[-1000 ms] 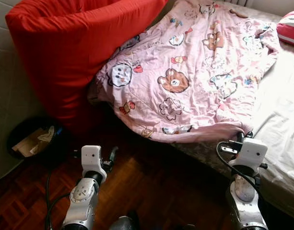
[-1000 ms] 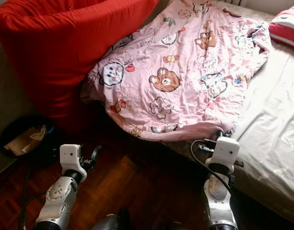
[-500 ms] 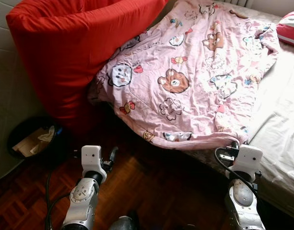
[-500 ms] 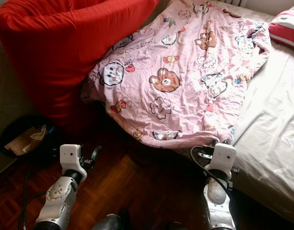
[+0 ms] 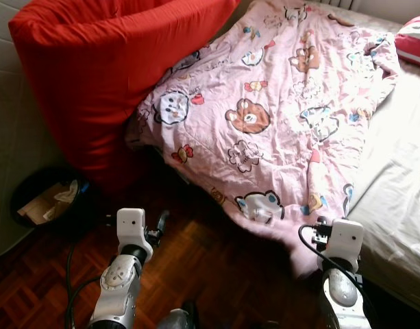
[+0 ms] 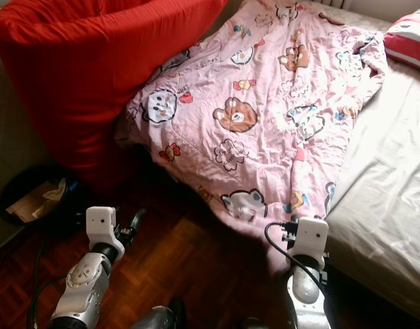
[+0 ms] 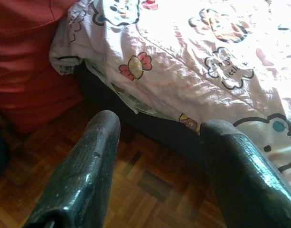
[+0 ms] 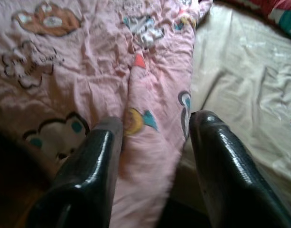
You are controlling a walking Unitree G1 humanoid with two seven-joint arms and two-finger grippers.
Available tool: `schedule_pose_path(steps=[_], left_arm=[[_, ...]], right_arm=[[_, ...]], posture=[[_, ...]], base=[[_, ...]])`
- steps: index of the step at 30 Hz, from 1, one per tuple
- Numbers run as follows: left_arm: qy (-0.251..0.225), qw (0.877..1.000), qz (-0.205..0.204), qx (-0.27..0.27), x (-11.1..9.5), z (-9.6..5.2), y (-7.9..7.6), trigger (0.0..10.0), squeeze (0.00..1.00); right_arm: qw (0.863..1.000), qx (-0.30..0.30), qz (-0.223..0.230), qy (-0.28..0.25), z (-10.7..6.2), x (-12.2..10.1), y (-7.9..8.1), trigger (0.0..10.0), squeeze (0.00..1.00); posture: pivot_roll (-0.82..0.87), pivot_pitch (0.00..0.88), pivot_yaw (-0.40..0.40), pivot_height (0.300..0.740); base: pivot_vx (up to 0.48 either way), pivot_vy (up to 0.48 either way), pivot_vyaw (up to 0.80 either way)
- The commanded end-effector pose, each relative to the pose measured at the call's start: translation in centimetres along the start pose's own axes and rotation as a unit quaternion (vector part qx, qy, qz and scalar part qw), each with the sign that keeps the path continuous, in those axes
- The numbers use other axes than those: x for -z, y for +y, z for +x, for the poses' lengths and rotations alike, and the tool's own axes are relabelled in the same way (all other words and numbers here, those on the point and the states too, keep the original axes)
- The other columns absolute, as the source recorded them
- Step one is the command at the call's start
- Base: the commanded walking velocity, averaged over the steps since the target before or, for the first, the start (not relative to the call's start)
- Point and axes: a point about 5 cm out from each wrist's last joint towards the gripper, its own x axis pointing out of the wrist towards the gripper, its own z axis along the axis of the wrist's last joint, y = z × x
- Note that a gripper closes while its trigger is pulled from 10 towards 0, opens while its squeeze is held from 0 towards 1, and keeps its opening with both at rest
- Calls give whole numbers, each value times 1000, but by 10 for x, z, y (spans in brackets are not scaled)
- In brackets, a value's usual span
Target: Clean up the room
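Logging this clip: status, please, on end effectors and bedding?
Right end effector open, straddling pink cartoon-print quilt fold at bed edge. Left end effector open over wooden parquet floor. Big red cushion leaning on quilt's far corner.

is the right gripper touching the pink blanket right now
Cannot tell. In the right wrist view the pink blanket runs between the right gripper's spread fingers, but blur hides contact or gap.

pink cartoon-print blanket (image 5: 278, 116) | rumpled on bed (image 5: 401, 164) | corner hanging over edge
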Motion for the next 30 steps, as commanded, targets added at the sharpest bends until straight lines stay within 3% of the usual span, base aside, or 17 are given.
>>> schedule_pose_path(steps=[1, 3, 4, 5, 6, 10, 13, 18, 21, 26, 30], left_arm=[[16, 1000, 0, 1, 8, -3, 0, 10000, 0], [17, 1000, -1, 1, 8, -3, 0, 10000, 0], [20, 1000, -2, 1, 9, -2, 0, 10000, 0], [22, 1000, -2, 1, 10, -2, 0, 10000, 0], [31, 999, -7, 1, 13, -2, 0, 10000, 0], [58, 998, -15, -5, 25, -4, 3, 10000, 0], [108, 994, -24, -18, 44, -12, 9, 10000, 0], [144, 988, -46, -32, 57, -18, 13, 10000, 0], [216, 972, -76, -46, 81, -32, 14, 10000, 0], [268, 958, -86, -61, 98, -45, 14, 10000, 0], [325, 939, -80, -79, 115, -64, 17, 10000, 0]], right_arm=[[999, 0, 0, 47, -6, 17, -1, 10000, 1000], [999, 0, 5, 53, -6, 19, -1, 10000, 1000], [997, -11, 10, 79, -7, 29, 0, 10000, 467], [996, -17, 13, 90, -8, 34, 1, 10000, 467], [993, -27, 12, 112, -9, 43, 1, 10000, 0], [987, -51, 16, 151, -13, 58, 2, 10000, 0], [976, -78, 5, 204, -20, 77, 0, 10000, 0], [965, -106, -6, 239, -27, 88, 3, 10000, 0], [948, -130, -3, 290, -40, 103, 6, 10000, 0], [944, -124, -8, 307, -45, 109, 4, 10000, 0], [944, -96, 19, 316, -48, 112, -1, 10000, 0]], posture=[[-49, 214, 47, 740], [-50, 214, 47, 740], [-54, 211, 47, 740], [-54, 209, 47, 740], [-52, 206, 48, 740], [-52, 198, 49, 740], [-54, 191, 53, 740], [-52, 183, 54, 740], [-43, 169, 53, 740], [-36, 160, 54, 740], [-57, 147, 60, 740]], base=[[0, 0, 0], [0, 0, 0], [0, 0, 0], [0, 0, 0], [0, 0, 0], [0, 0, 0], [0, 0, 0], [0, 0, 0], [0, 0, 0], [0, 0, 0], [0, 0, 0]])
